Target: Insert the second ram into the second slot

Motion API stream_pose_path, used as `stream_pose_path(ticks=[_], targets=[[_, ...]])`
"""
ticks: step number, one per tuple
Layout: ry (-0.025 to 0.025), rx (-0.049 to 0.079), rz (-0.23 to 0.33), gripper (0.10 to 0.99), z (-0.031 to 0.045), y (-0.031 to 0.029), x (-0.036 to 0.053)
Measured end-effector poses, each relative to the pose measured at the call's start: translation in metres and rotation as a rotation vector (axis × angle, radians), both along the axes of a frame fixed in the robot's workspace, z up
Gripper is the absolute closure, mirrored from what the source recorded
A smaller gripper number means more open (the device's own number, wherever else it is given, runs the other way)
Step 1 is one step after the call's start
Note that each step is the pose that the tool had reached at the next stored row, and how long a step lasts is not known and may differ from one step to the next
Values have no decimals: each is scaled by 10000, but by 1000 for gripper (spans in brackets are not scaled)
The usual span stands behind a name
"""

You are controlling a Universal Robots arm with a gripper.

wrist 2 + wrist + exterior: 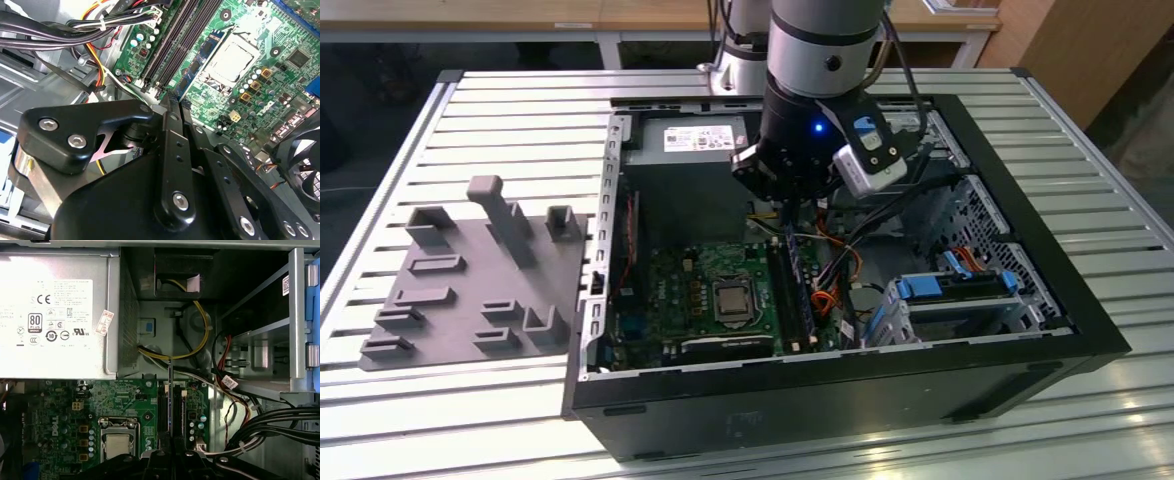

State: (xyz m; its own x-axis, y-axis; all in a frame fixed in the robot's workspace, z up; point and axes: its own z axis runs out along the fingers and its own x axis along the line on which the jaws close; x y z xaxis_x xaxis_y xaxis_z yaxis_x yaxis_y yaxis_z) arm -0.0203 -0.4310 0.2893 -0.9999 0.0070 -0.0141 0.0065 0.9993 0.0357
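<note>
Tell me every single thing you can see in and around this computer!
table: one, silver slats, under everything
computer case: one, black, open, on the table
fixture plate: one, grey, on the table, at the exterior view's left of the case
motherboard: one, green, inside the case
processor socket: one, silver, on the motherboard
memory slots: a row, black, beside the socket
power supply: one, silver with a white label, next to the motherboard
cables: many, black, yellow, red, beside the board
drive-bay clips: a few, bright blue, at the exterior view's right
second ram: one, blue, in the gripper, over the slots
robot arm: one, grey, reaching into the case
gripper: one, black, closed on the second ram
</note>
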Motion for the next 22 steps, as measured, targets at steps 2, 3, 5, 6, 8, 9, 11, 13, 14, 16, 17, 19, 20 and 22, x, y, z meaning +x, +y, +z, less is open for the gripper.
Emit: stream_pose_path(ticks=[2,3,5,6,8,9,11,13,14,16,17,19,20,22], targets=[[0,1,0,949,-4,0,0],[-1,2,-2,949,-6,-2,-1],[0,1,-1,949,-9,-9,-1],[-1,1,0,949,-10,-14,0],[-1,2,-1,949,-13,-19,0],[-1,2,-1,949,-13,-21,0],[0,-2,0,949,-13,-23,0],[0,-1,0,949,-15,-27,0],[0,-2,0,949,-15,-27,0],[0,-9,-1,949,-16,-28,0],[0,-13,-1,949,-18,-28,0],[0,-21,0,949,-21,-28,0],[0,-23,0,949,-24,-29,0],[-1,-27,0,949,-29,-29,0]])
